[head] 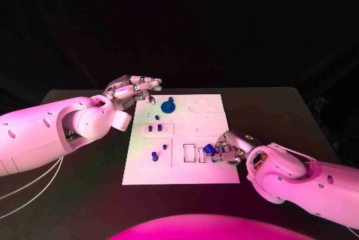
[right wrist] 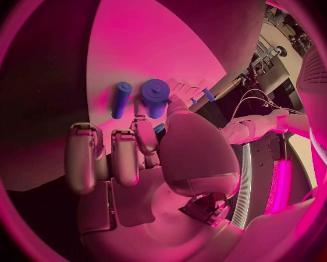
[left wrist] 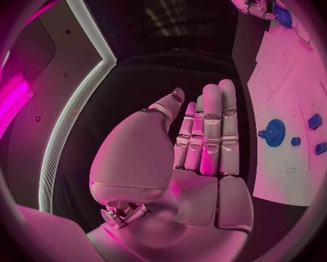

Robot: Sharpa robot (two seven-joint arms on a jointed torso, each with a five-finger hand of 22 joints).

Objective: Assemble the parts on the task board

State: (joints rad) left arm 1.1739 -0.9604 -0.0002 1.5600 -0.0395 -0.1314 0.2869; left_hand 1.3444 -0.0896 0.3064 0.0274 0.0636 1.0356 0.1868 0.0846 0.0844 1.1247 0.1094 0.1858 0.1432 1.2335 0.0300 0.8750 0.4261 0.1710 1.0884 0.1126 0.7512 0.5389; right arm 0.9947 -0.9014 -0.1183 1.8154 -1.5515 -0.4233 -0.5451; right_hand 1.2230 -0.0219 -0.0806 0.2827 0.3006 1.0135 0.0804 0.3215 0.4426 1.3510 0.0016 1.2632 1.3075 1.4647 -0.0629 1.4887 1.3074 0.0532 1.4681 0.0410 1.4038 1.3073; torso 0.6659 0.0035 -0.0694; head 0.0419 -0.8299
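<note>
I see my right hand holding a small blue cylinder over the task board's near right edge, while my left hand hangs open, fingers straight, by its far left corner.

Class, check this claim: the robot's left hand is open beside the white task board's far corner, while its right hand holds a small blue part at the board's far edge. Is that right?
Not quite. The right hand holds the small blue part at the near right edge of the white task board, not the far edge, as the head view shows. The left hand is indeed open beside the far corner.
</note>
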